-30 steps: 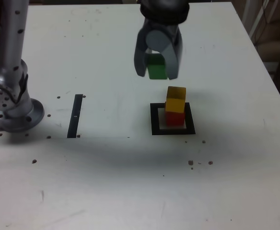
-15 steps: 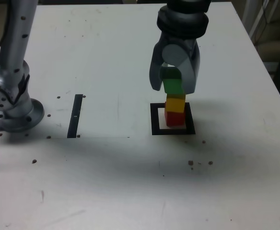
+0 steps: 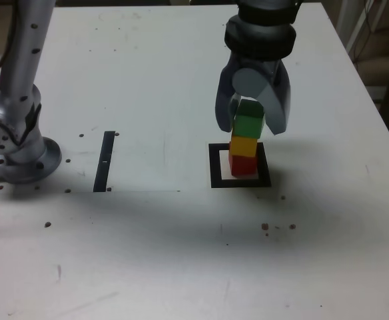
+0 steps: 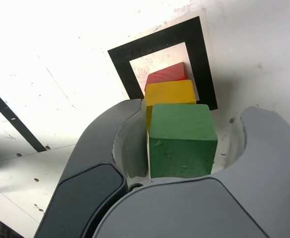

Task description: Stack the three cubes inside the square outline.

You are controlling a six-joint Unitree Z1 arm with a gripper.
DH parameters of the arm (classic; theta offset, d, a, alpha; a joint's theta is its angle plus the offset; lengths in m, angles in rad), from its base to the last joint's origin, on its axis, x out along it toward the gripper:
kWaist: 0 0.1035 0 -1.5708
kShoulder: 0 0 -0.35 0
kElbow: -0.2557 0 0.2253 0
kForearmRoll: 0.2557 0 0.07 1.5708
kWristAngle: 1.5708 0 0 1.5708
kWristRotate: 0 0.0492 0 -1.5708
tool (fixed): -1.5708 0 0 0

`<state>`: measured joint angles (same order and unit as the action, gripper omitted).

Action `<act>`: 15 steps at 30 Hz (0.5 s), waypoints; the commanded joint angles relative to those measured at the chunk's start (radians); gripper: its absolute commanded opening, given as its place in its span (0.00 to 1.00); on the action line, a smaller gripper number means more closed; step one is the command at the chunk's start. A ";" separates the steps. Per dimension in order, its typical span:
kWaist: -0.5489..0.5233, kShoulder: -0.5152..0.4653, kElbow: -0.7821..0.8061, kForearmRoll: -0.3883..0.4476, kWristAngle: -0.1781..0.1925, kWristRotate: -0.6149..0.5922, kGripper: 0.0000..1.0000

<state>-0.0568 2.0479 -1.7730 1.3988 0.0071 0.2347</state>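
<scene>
1. Exterior view: solid green cube (image 3: 249,120) sits between the fingers of the grey gripper (image 3: 253,127), on top of the yellow cube.
2. Gripper open: wrist view has a clear gap between green cube and one finger; other finger just beside it, contact can't be told. No grip seen.
3. Solid yellow cube (image 3: 244,146) just below the fingertips, on the solid red cube (image 3: 242,165), lowest and farthest below the hand.
4. Square outline, flat, thick black with white centre (image 3: 216,167), under the hand, around the red cube's base. Thin straight black strip (image 3: 104,162) well apart from hand, toward the exterior view's left.
5. Why: fingers straddle the top cube, likely so it can be set down and let go without touching the lower two.
6. Pointing: cubes have no long axis; stack's long axis runs upright, below the hand. Green looks slightly turned or offset against yellow; red and yellow roughly lined up. Fingers should clear green evenly, else a nudge could topple it.
</scene>
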 commanded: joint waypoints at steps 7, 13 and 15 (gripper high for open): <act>-0.002 -0.033 0.024 -0.012 0.006 0.001 0.99; -0.002 -0.108 0.074 -0.025 0.022 -0.008 1.00; -0.002 -0.138 0.097 -0.031 0.024 -0.012 1.00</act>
<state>-0.0568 1.9310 -1.6859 1.3715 0.0300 0.2253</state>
